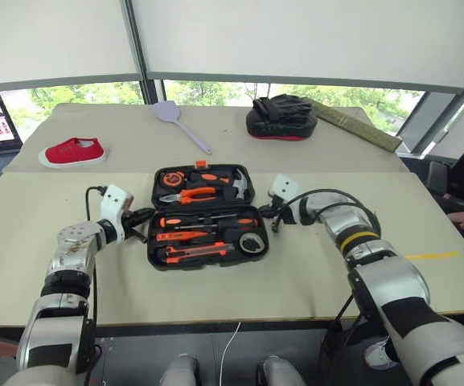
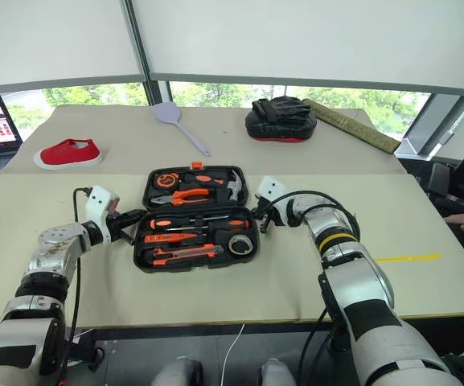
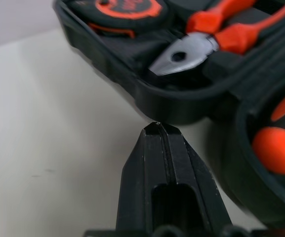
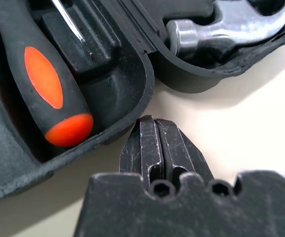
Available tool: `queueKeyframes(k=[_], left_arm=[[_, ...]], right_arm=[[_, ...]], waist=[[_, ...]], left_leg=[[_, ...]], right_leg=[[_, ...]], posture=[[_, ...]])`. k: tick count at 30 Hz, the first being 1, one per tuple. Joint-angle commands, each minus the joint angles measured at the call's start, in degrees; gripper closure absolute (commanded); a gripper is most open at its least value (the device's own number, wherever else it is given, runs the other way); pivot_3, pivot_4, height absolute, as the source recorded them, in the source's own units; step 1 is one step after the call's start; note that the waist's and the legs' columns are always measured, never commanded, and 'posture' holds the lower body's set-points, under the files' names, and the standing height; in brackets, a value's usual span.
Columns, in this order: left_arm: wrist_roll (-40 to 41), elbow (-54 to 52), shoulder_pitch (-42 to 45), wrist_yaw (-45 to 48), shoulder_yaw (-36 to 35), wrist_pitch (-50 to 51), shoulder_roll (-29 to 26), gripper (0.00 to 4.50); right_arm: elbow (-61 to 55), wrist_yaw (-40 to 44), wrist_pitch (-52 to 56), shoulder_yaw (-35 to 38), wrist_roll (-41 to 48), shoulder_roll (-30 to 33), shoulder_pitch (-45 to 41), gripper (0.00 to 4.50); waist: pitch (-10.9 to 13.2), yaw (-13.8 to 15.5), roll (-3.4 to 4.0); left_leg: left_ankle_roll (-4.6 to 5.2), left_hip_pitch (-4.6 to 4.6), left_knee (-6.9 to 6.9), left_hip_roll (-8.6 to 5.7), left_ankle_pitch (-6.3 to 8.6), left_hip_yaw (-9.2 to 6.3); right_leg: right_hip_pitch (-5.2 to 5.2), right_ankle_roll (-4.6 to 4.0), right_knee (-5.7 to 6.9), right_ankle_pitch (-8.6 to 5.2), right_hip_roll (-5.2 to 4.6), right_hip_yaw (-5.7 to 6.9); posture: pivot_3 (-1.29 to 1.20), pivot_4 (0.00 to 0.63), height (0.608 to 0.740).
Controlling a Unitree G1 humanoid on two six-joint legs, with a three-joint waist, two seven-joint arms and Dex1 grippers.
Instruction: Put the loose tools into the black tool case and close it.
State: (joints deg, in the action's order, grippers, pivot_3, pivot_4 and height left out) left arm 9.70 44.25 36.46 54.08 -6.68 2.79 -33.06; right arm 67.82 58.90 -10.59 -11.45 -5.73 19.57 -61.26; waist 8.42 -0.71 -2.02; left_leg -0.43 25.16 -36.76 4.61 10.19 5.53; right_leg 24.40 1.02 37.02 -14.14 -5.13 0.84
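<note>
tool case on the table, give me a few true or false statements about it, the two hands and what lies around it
1. The black tool case lies open on the table. True.
2. The left hand grips a screwdriver. False: its fingers are shut on nothing, at the case's left edge near the hinge.
3. The right hand is at the case's right edge, fingers shut. True.
4. The red shoe lies inside the case. False: it lies on the table, far left of the case.
5. The lilac spatula lies beyond the case. True.
6. The hammer lies loose on the table. False: it sits in the case's far half.
</note>
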Motion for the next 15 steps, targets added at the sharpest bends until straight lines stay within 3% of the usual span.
queueKeyframes(k=[1,9,15], left_arm=[[2.7,-7.6,-2.2,3.7,0.5,0.8,0.5,4.5],[6.8,-24.3,-11.9,9.0,0.4,9.1,-1.6,4.5],[6.2,-28.4,-14.3,8.6,0.7,11.8,-3.0,4.5]], right_arm=[[-10.1,7.7,0.4,0.9,3.3,0.5,3.4,4.46],[-41.1,15.1,17.3,0.5,9.1,7.1,19.1,4.46],[-50.7,12.8,25.6,0.6,9.7,8.4,23.8,4.46]], waist=[[0.0,-0.1,0.0],[0.0,-0.1,0.01],[0.0,0.0,0.0]], left_leg=[[0.0,0.0,0.01,0.0,0.01,0.0],[0.01,0.02,-0.01,0.02,0.04,-0.02],[-0.06,0.0,-0.15,0.02,-0.02,-0.09]], right_leg=[[0.0,0.0,0.0,0.0,0.0,-0.01],[0.02,0.02,-0.04,-0.01,0.0,-0.02],[0.03,0.0,0.07,-0.01,0.03,-0.01]], posture=[[0.0,0.15,0.74],[0.0,0.15,0.74],[0.0,0.15,0.74]])
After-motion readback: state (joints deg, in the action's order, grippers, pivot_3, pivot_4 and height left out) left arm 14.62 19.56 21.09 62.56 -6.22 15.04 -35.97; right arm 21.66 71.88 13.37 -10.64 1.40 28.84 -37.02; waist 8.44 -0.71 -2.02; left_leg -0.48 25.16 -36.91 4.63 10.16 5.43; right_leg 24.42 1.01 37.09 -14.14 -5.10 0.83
